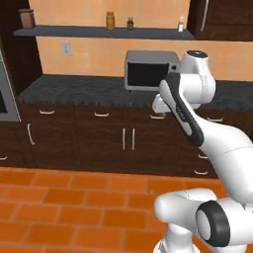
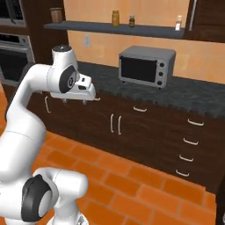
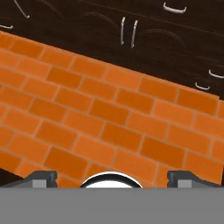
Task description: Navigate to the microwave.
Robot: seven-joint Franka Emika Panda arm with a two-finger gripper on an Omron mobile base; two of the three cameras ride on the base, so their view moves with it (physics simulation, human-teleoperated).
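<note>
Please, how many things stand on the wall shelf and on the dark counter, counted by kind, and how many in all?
Brown canister: 1
Jars: 2, amber jar and dark jar
White bottle: 1
Silver countertop oven: 1
Total: 5

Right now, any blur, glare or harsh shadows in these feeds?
Left base view: soft and low-res, jars on the shelf smeared; no glare. Right base view: flat even light, faint sheen on the silver box oven. Hand view: brick floor fairly crisp, dark cabinets murky.
</note>
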